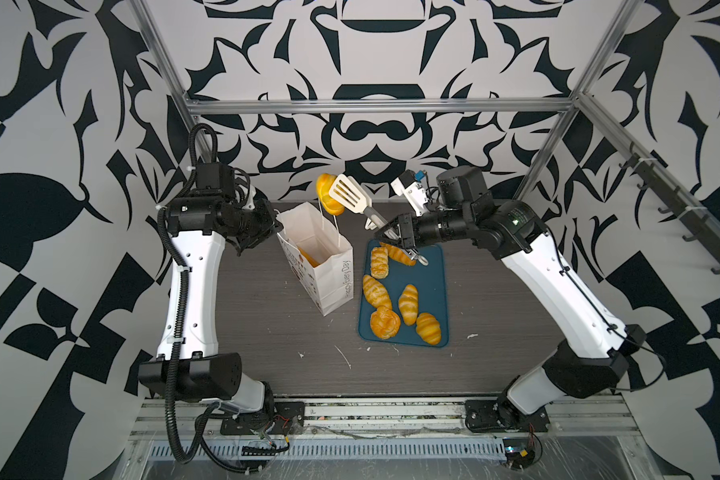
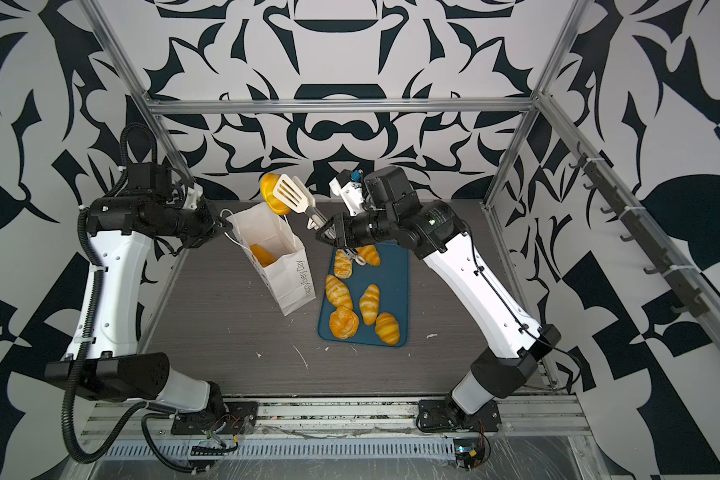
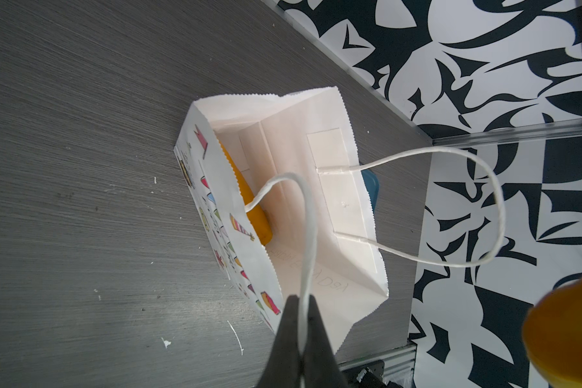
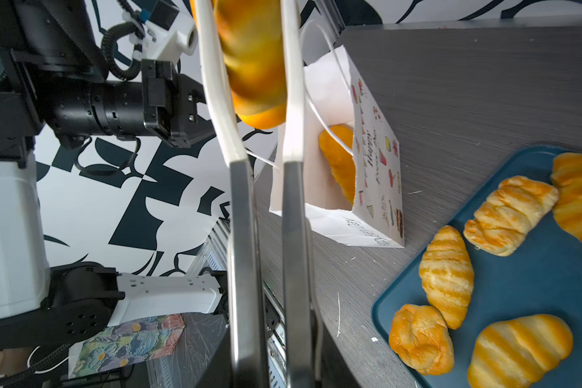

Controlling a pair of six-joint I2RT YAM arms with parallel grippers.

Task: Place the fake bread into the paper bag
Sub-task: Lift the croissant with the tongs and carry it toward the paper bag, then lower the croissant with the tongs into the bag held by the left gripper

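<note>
Fake bread in three places. Far left: left gripper clenched on one cord handle of the paper bag; bag upright on the grey tabletop with its mouth open; one orange piece lying inside against the printed wall. Over the bag's far rim in both top views: a golden piece in the air, pinched between the white slotted heads of the tongs; right gripper squeezing the tongs' metal handles. Just beside the bag on the right: teal tray carrying six pieces, the farthest two partly under the gripper; bare tabletop along the near edge and right of the tray.
</note>
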